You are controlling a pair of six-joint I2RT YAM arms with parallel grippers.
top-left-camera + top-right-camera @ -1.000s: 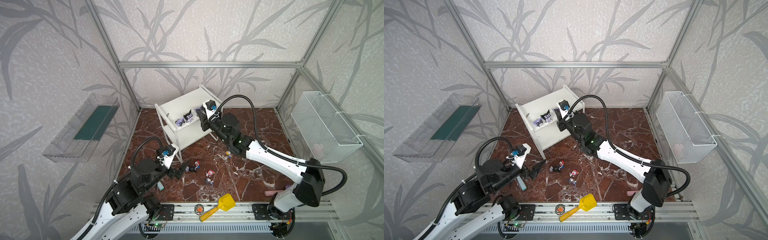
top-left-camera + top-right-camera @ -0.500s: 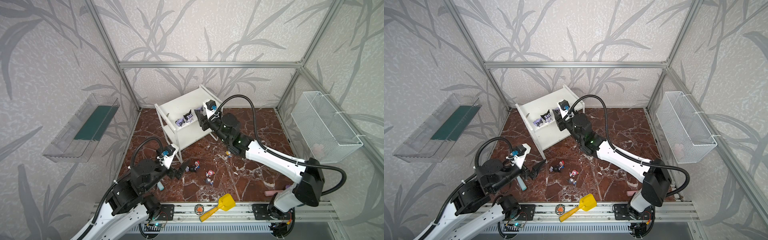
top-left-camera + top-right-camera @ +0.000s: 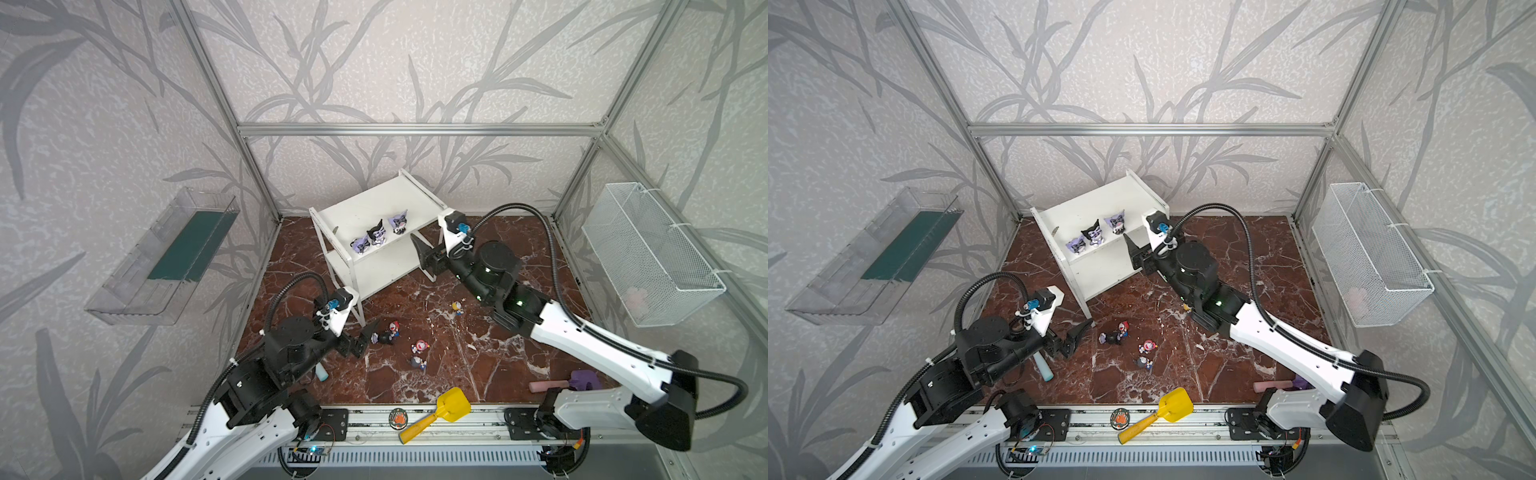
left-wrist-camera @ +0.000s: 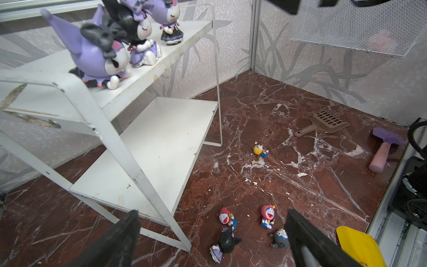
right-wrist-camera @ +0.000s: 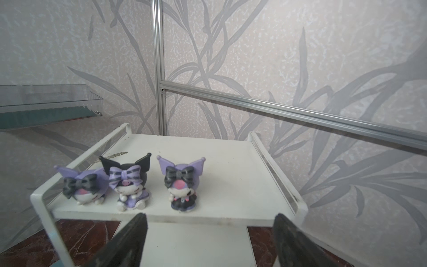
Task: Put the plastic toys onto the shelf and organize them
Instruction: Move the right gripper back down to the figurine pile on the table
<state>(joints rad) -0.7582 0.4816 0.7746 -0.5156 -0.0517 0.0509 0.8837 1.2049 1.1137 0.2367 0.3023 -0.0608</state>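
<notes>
Shelf: white, two boards, far left of centre on the marble floor. On the top board, along the near edge, we count three pointed-ear toys in a row: left purple figurine, black-eared figurine, right purple figurine. The first two are close together and the third is a little apart. Lower board: bare. Right gripper: jaws wide apart, holding nothing, just off the near edge in front of the right purple figurine. Left gripper: jaws fully apart, empty, high over the floor by the shelf's near leg. Floor stock, five pieces: fallen black figurine on its side, red-capped toy, pink toy and grey toy, clustered just ahead of the left gripper; yellow toy alone, farther right. Step in hand, as we judge it: a top-board placement is done and the right arm is free. Next move, we reckon: the left gripper lowers over the fallen black figurine, closes across its body and stands it beside the row. The small four would suit the lower board.
</notes>
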